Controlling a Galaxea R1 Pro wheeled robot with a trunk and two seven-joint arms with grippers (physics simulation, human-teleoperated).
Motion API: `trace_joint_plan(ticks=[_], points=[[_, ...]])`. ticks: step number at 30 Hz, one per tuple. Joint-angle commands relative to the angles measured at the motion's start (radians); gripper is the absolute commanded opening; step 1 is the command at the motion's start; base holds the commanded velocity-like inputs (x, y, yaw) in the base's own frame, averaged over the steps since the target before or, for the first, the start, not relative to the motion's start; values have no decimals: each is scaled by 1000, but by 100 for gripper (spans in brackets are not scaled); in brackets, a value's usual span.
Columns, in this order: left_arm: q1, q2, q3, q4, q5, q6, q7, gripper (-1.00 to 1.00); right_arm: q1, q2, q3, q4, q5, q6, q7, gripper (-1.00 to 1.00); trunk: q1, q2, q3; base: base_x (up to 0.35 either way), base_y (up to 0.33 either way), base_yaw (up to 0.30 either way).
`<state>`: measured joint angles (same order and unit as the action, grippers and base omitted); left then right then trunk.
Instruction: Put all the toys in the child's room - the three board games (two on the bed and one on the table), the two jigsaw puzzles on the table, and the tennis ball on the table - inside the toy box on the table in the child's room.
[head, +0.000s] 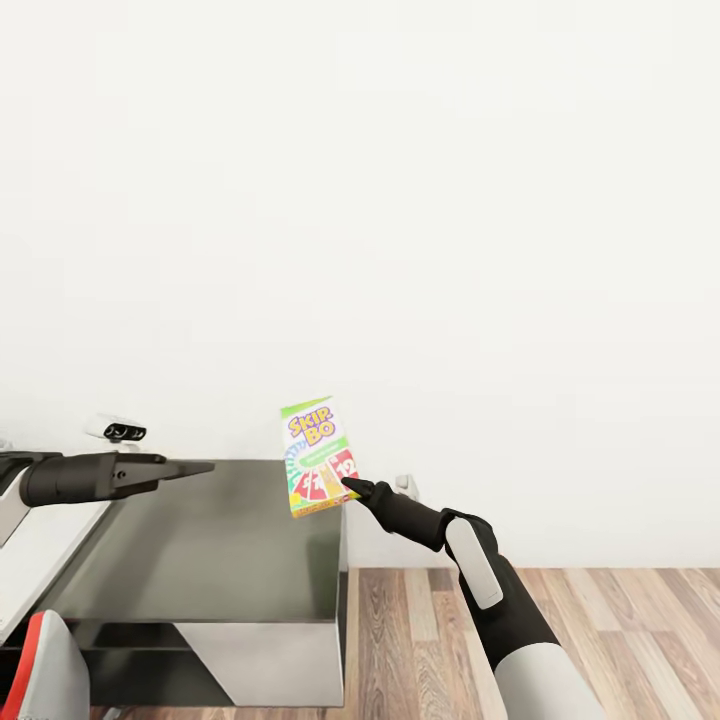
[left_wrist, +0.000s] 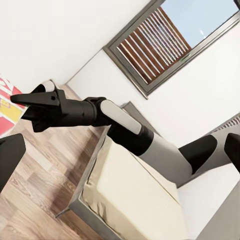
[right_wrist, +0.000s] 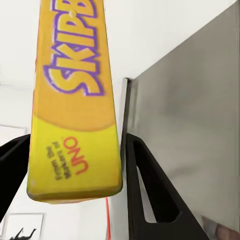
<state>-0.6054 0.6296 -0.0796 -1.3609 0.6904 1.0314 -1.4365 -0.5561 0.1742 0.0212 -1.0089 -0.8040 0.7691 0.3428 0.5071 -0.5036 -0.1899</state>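
A yellow-green "Skip-Bo" board game (head: 318, 457) hangs upright in the air over the far right corner of the table's dark grey side unit (head: 220, 545). My right gripper (head: 352, 487) is shut on its lower right edge. In the right wrist view the box's yellow side (right_wrist: 75, 115) sits pinched between the two black fingers (right_wrist: 142, 185). My left gripper (head: 195, 468) hovers over the side unit's left part, pointing at the box. Its fingers (left_wrist: 10, 160) stand wide apart, open and empty.
The pale table top (head: 45, 545) runs along the left, with a red-and-white chair (head: 40, 665) in front of it. Wood-plank floor (head: 560, 630) lies right of the unit. The left wrist view looks past my right arm (left_wrist: 120, 122) to a bed (left_wrist: 135, 195) and a window (left_wrist: 170, 40).
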Motion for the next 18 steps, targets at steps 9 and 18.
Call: trace_joint_plan(ticks=[9,18], points=[[-1,-3,-7,0,3,10,0,100,-1,0,-15,0,2,5,17,-100,-34,62,41,0,0,72],[-1,-7,-9,-4,3,11,1,100,-1,0,-56,0,3,6,84,-100,-57,104,75,0,0,72]])
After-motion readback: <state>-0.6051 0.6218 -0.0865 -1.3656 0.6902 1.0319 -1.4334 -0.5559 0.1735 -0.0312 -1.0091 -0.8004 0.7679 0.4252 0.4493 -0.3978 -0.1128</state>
